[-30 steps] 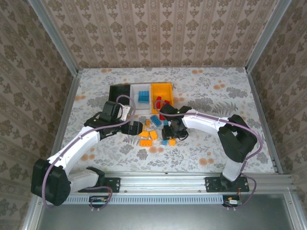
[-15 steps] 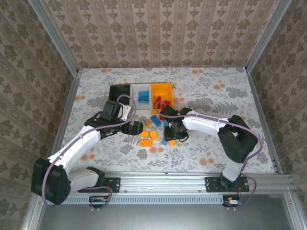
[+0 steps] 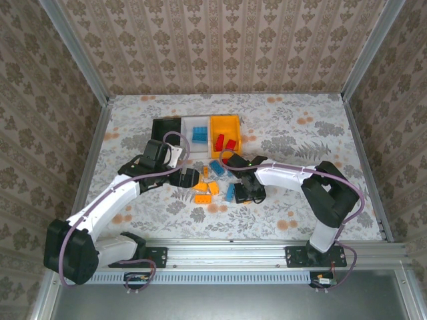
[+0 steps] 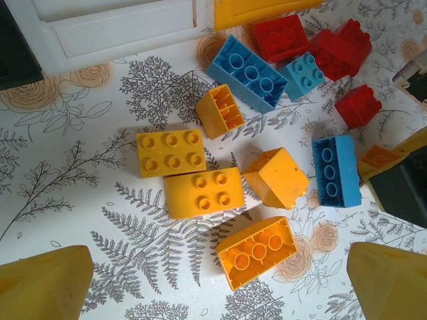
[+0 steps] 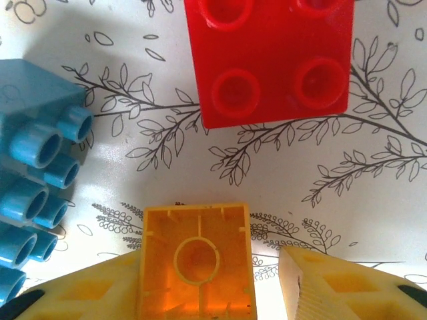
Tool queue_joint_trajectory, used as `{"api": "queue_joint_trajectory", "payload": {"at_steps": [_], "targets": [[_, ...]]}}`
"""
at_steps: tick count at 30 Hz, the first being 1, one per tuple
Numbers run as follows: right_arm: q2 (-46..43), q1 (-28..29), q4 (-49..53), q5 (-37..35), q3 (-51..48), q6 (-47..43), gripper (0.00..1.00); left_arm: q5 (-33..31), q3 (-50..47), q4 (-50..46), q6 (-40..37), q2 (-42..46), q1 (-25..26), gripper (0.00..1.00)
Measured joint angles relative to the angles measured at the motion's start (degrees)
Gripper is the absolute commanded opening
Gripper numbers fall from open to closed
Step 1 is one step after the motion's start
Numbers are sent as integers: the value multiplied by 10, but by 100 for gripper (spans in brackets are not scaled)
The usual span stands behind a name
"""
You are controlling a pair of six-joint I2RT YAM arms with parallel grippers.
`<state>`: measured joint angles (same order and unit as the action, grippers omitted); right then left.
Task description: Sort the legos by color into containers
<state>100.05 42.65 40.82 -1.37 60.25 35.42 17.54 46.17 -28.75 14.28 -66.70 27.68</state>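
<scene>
Top view: black bin [image 3: 167,128], white bin [image 3: 189,130] and orange-yellow bin [image 3: 225,124] sit in a row, upper centre of the table [image 3: 300,133]. A blue brick [image 3: 199,135] is in the white one, red bricks [image 3: 224,141] in the orange-yellow one. Loose legos [image 3: 212,185] are clustered mid-frame, just below the bins. Left gripper [image 3: 193,178] is at the cluster's left edge, right gripper [image 3: 248,193] low at its right edge. Left wrist view: its yellow fingertips [image 4: 43,283] sit in the two bottom corners, jaws wide apart. A hollow-side-up orange brick [image 4: 257,251] lies on the table between them, touching neither. Above it are more orange pieces: a six-stud orange brick [image 4: 170,152] with a four-stud orange brick [image 4: 202,192] touching it. Blue and red pieces are at upper right, incl. a long blue brick [image 4: 250,73] and a red square brick [image 4: 281,37]. Right wrist view: its fingers [image 5: 340,287] are at the bottom edge, jaws apart. A small orange brick [image 5: 195,263], hollow side facing the camera, stands between them. It sits against the left finger with a visible gap to the right one, so not clamped. A red four-stud brick [image 5: 270,60] is at top centre, a light-blue brick [image 5: 33,180] on its side at left.
</scene>
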Motion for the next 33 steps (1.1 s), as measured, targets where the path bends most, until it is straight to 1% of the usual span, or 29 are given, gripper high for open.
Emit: {"api": "queue_joint_trajectory", "payload": {"at_steps": [3, 5, 8, 10, 15, 20, 24, 27, 33], "targets": [[0, 0, -2, 0, 0, 0, 51, 0, 0, 0, 0, 0, 0, 100], [1, 0, -3, -1, 0, -1, 49, 0, 0, 0, 0, 0, 0, 100], [3, 0, -3, -3, 6, -4, 41, 0, 0, 0, 0, 0, 0, 100], [4, 0, -4, -4, 10, -5, 38, -4, 0, 0, 0, 0, 0, 100], [-1, 0, -2, -4, 13, -5, 37, -39, 0, -10, 0, 9, 0, 100], [-47, 0, 2, 7, 41, -5, 37, -81, 0, -22, 0, 68, -14, 100], [-58, -1, -31, 51, 100, -3, 34, -102, 0, -23, 3, 130, -54, 100], [-33, -1, -79, 102, 145, 7, 34, -112, 0, -26, 7, 168, -81, 100], [104, -1, -157, 187, 279, 24, 34, -116, 0, -30, 11, 224, -125, 100]]}}
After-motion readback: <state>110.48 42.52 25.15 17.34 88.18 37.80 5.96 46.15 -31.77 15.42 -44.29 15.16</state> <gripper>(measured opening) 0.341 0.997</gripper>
